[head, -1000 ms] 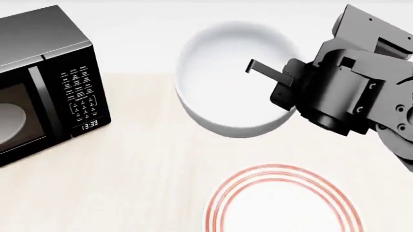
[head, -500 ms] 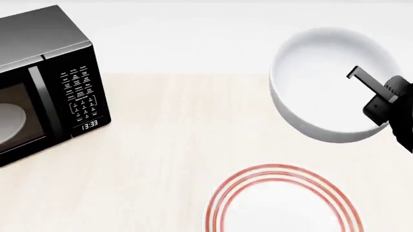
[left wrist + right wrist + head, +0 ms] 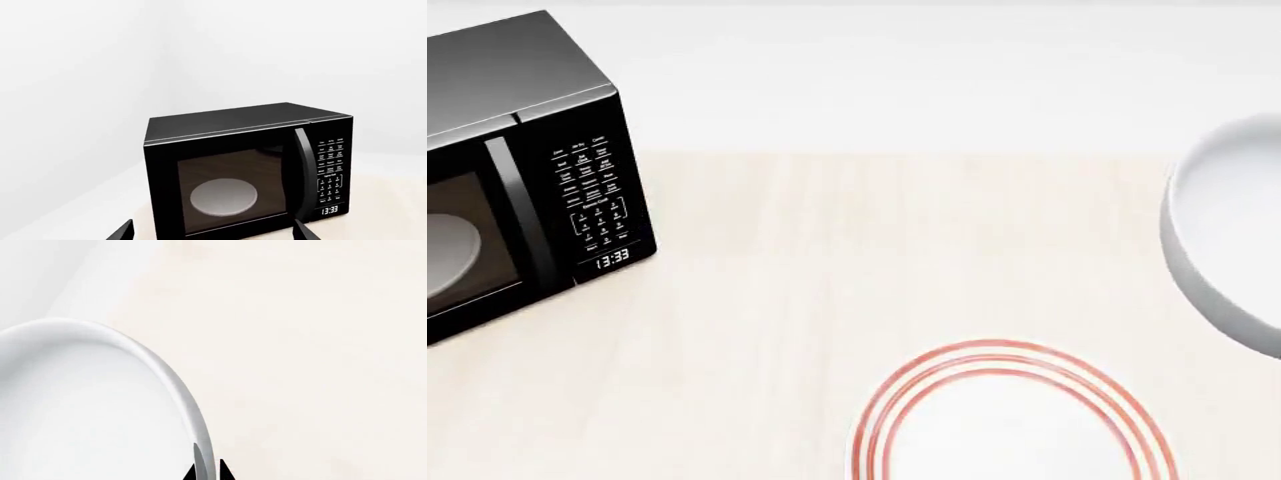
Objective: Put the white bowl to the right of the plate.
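White bowl [image 3: 1228, 250] sits high at the head view's right edge, half out of shot, beyond and right of the plate [image 3: 1008, 415]. Right gripper [image 3: 207, 471] is clamped on its rim – one finger each side of the wall. Left gripper [image 3: 213, 235] is spread wide, holding nothing, facing the microwave [image 3: 250, 167]. To do this well: bring the bowl nearer, level with the plate, lower flat onto the table [image 3: 774, 300] – clear of the red rings before letting go.

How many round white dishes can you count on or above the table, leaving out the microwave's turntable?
2. The white bowl is at the head view's right edge, partly cut off, its rim pinched by the right gripper. The plate lies at the near edge, also cropped.
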You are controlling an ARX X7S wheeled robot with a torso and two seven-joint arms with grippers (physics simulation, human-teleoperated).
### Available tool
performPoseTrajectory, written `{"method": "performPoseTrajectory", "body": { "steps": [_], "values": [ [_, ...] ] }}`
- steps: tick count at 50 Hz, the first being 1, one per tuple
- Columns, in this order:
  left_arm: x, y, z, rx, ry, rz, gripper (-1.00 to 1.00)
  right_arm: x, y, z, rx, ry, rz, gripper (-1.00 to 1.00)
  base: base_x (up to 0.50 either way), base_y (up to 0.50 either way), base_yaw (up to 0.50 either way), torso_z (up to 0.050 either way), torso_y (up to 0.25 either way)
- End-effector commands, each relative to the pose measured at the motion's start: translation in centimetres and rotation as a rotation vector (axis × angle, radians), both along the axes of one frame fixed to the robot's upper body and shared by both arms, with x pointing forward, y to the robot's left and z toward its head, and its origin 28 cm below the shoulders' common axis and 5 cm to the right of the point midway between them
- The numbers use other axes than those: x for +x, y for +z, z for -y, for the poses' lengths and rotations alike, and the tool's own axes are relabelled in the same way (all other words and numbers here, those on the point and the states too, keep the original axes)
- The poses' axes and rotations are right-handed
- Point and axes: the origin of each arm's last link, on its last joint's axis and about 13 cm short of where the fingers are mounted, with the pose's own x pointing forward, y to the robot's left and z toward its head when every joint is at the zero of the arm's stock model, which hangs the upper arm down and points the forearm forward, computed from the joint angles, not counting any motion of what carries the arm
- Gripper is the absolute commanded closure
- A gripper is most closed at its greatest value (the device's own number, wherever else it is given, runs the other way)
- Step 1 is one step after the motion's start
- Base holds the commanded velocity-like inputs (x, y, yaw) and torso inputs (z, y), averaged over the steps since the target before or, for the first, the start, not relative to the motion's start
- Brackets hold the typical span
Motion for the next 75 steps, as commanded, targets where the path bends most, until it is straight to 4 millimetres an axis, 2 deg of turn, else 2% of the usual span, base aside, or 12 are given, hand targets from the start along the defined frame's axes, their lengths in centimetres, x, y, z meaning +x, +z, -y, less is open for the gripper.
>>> {"method": "performPoseTrajectory", "body": {
  "steps": [1,11,21,35,56,75],
  "values": [
    [0.0,0.0,0.1,0.004,-0.004,-0.002,-1.00,-1.2,-0.3,2.4,0.000,-0.088,0.014,1.00,0.00,0.00,0.00,0.000,0.000],
    [0.0,-0.1,0.2,0.007,-0.007,-0.004,-1.00,-1.2,-1.9,3.4,0.017,-0.124,-0.012,1.00,0.00,0.00,0.00,0.000,0.001],
    [-0.1,-0.1,0.3,0.011,-0.006,-0.005,-1.00,-1.8,-4.5,4.8,0.048,-0.167,-0.050,1.00,0.00,0.00,0.00,0.000,0.000],
    [-0.1,-0.2,0.2,0.013,0.000,-0.007,-1.00,-2.4,-7.7,5.8,0.078,-0.198,-0.103,1.00,0.00,0.00,0.00,0.000,0.001],
    [-0.1,-0.2,0.2,0.014,0.001,-0.006,-1.00,-2.7,-10.4,6.8,0.108,-0.220,-0.143,1.00,0.00,0.00,0.00,0.000,0.000],
    [-0.2,-0.2,0.3,0.016,-0.005,-0.007,-1.00,-2.6,-11.6,7.0,0.101,-0.218,-0.159,1.00,0.00,0.00,0.00,0.001,0.001]
  ]
}}
